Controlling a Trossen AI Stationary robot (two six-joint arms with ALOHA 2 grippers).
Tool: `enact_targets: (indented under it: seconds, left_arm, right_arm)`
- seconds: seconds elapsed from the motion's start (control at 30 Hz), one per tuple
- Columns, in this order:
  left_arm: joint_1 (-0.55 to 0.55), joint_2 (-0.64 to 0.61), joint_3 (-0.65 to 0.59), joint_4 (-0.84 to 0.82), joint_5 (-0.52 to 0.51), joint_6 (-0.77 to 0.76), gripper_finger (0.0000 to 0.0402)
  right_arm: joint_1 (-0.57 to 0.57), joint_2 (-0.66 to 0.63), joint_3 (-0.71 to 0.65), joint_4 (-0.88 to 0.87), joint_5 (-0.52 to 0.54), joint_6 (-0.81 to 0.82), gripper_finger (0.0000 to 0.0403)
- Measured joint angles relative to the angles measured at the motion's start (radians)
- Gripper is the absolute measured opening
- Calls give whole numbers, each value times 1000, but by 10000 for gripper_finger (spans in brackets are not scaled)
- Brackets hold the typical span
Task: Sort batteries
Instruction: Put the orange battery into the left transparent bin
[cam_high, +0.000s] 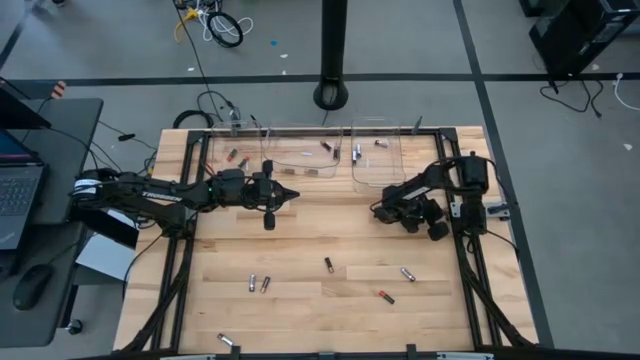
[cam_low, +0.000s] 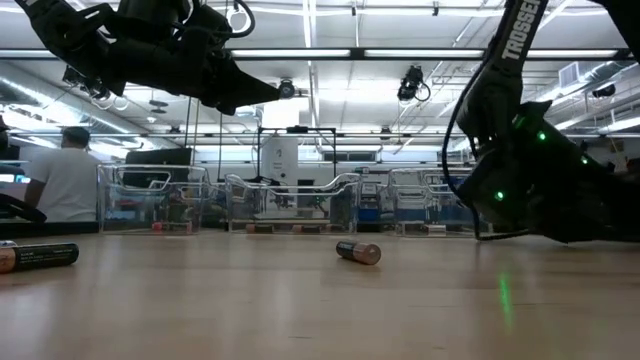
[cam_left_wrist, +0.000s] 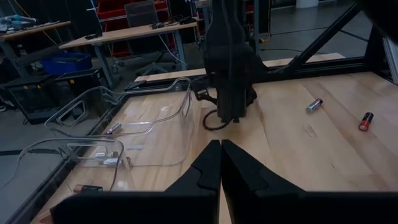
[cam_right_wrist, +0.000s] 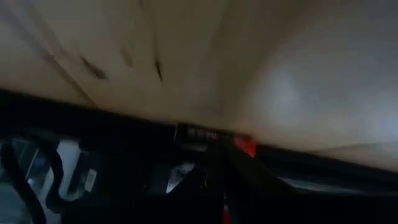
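While the left gripper (cam_high: 290, 194) hovers just in front of the clear bins (cam_high: 300, 160), its two fingers (cam_left_wrist: 211, 168) are pressed together with nothing between them. That suggests the step in hand is the pause between a drop-off and the next pick, though this is a judgement only.

The right gripper (cam_high: 385, 212) sits low at the table (cam_high: 300, 260), close in front of the bins' right end; its fingers are closed.

A few batteries lie inside the bins (cam_high: 329, 149). The rest lie on bare wood well in front of the bins: a pair (cam_high: 258, 284), a dark one (cam_high: 328, 264), a silver one (cam_high: 407, 273), a red-ended one (cam_high: 385, 296), and one at the near edge (cam_high: 227, 341).

The next move probably calls for the left gripper to spread its fingers, travel away from the bins to a loose battery, and descend squarely over so small a cylinder.
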Motion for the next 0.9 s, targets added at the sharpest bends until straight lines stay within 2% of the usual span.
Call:
enact_targets:
  seconds: [0.33, 0.5, 0.7, 0.8, 0.9]
  left_arm:
    - [0, 0, 0, 0, 0, 0, 18]
    - [0, 0, 0, 0, 0, 0, 18]
    - [0, 0, 0, 0, 0, -1, 18]
    - [0, 0, 0, -1, 0, -5, 18]
    - [0, 0, 0, -1, 0, -5, 18]
  right_arm:
    - [46, -33, 76, -25, -6, 32, 7]
    - [86, -43, 150, -93, -22, 113, 7]
    - [144, -162, 235, -85, -135, 364, 7]
    - [194, -271, 240, 29, -142, 585, 7]
    - [262, -388, 207, 177, -120, 874, 7]
